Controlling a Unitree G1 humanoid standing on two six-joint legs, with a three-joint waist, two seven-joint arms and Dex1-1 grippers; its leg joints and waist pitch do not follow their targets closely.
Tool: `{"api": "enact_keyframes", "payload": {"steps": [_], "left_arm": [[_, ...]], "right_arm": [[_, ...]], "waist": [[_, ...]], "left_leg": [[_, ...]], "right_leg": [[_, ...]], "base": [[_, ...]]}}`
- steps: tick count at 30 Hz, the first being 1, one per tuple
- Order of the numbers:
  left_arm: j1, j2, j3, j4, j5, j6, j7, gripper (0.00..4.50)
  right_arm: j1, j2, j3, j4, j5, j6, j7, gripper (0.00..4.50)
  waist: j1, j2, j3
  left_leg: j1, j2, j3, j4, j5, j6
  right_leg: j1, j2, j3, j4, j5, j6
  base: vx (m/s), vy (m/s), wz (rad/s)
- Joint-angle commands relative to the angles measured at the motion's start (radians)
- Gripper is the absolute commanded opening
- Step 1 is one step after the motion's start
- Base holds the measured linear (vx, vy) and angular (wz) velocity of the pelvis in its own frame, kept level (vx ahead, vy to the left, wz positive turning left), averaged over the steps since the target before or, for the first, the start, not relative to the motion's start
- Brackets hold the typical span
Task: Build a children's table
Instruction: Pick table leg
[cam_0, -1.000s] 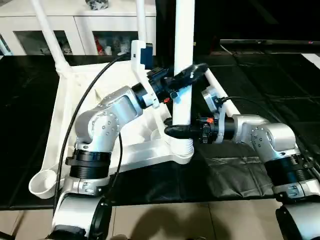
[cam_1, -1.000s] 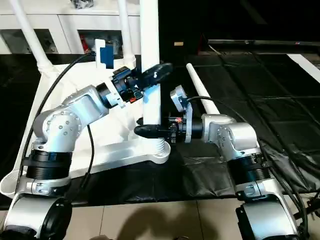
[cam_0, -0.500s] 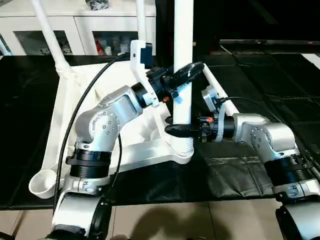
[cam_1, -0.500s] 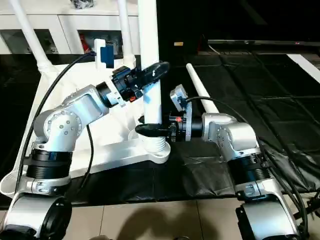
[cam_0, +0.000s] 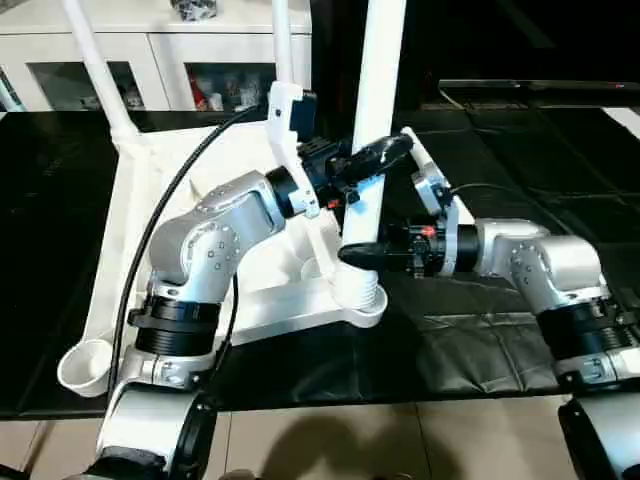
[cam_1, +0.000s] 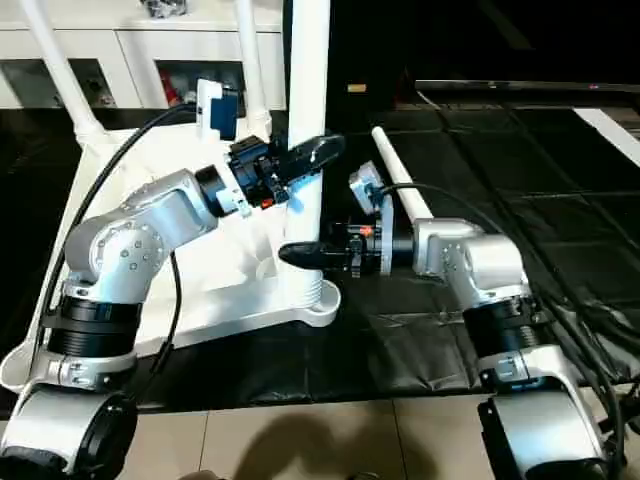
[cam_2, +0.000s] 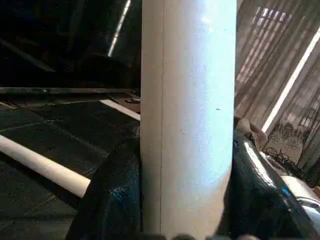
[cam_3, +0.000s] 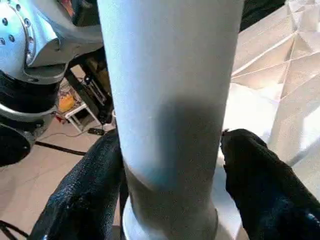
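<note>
Left gripper (cam_0: 372, 160) is clamping the leg (cam_0: 372, 120); right gripper (cam_3: 170, 165) is standing loose around it; keeping it upright in the socket (cam_0: 358, 297) matters.

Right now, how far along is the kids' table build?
Two legs stand in the far sockets. The third leg leans in the near right socket, left gripper's jaws shut on it, right gripper lower down; its ribbed base shows, so probably not seated. The fourth leg lies on the mat; the near left socket is empty.
</note>
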Motion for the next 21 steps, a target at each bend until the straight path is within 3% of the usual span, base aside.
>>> {"api": "enact_keyframes", "payload": {"steps": [1,11,16,21], "left_arm": [[-0.025,0.001,-0.011,-0.031,-0.01,0.013,-0.016,1.82],[-0.019,-0.008,-0.025,-0.048,-0.026,0.027,-0.034,1.82],[-0.018,-0.01,-0.024,-0.05,-0.024,0.03,-0.037,1.82],[-0.022,-0.002,-0.026,-0.046,-0.022,0.026,-0.037,1.82]], "right_arm": [[-0.012,-0.001,0.013,-0.009,0.015,0.014,0.012,3.14],[-0.011,0.022,0.004,0.011,0.005,-0.002,0.007,3.14],[-0.008,0.026,0.003,0.017,0.006,-0.003,0.009,2.55],[0.003,0.026,0.006,0.007,-0.002,-0.006,0.008,2.25]], "waist": [[0.002,-0.016,-0.084],[0.003,-0.013,-0.085],[0.002,-0.011,-0.085],[0.003,-0.01,-0.086]], "left_leg": [[-0.001,-0.017,0.018,-0.053,-0.098,0.058],[-0.001,-0.017,0.018,-0.053,-0.097,0.055],[-0.001,-0.017,0.017,-0.054,-0.104,0.051],[0.001,-0.016,0.017,-0.054,-0.103,0.051]], "right_leg": [[0.083,-0.018,0.022,-0.058,-0.155,-0.227],[0.083,-0.018,0.022,-0.056,-0.143,-0.234],[0.083,-0.018,0.022,-0.058,-0.147,-0.23],[0.083,-0.018,0.022,-0.056,-0.138,-0.233]], "base": [[0.0,0.0,0.0],[0.0,0.0,0.0],[0.0,0.0,0.0],[0.0,0.0,0.0]]}}
